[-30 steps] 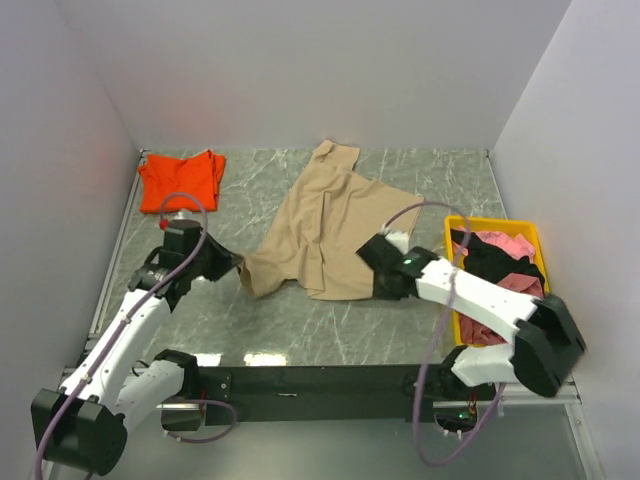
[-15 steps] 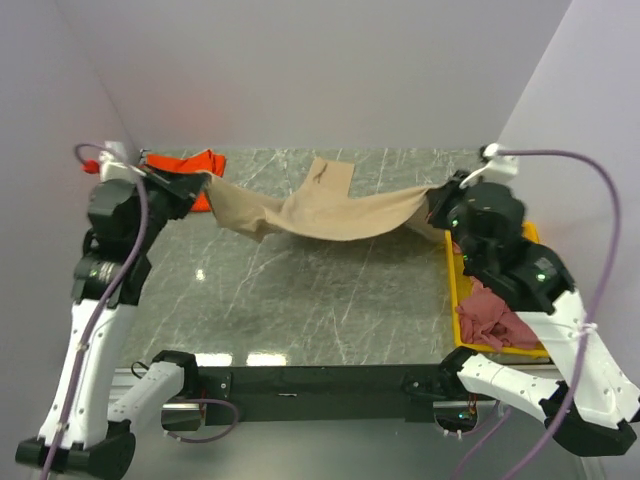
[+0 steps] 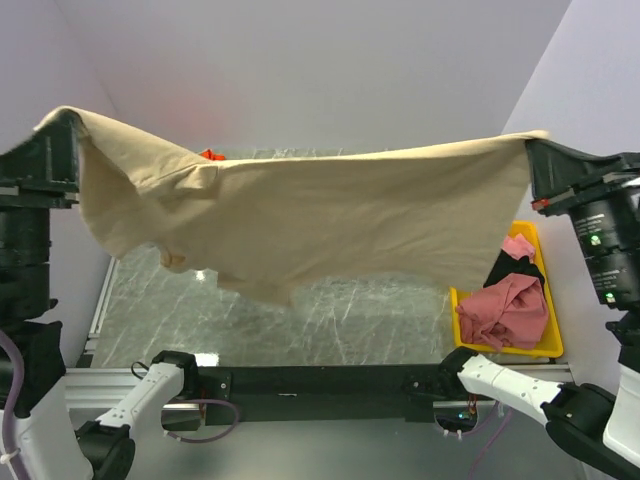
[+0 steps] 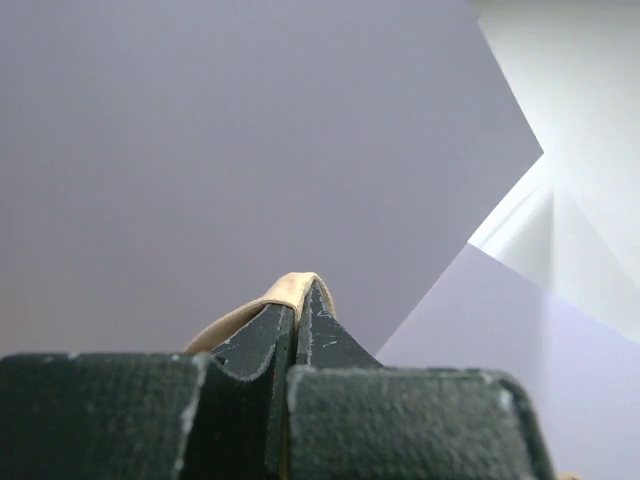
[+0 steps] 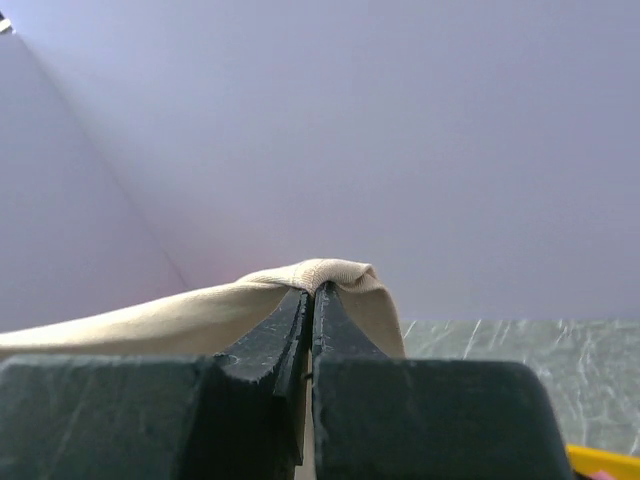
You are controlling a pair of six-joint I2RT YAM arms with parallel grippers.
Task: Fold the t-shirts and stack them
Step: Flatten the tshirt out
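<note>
The tan t-shirt point(image 3: 330, 215) is hanging in the air above the tabletop point(image 3: 350, 310), stretched wide between the two arms and sagging along its lower edge. It is behaving as light, limp cloth that will likely drape and crease wherever nothing is holding it. The left pincer point(image 4: 297, 305) is pinching one end of it and the right pincer point(image 5: 311, 295) the opposite end, each pressed tight on a thin fold. Edges and corners look like the places to hold (a grip mid-panel would probably just bunch it).

The top view is showing the whole spread, a sliver of the orange-red t-shirt point(image 3: 211, 155) behind it, and the pink t-shirt point(image 3: 510, 305) and dark t-shirt point(image 3: 505, 268) lying in the yellow tray point(image 3: 552, 345). The wrist views are showing the pressed-together fingertips with a lip of cloth poking out, a detail the top view is not resolving.
</note>
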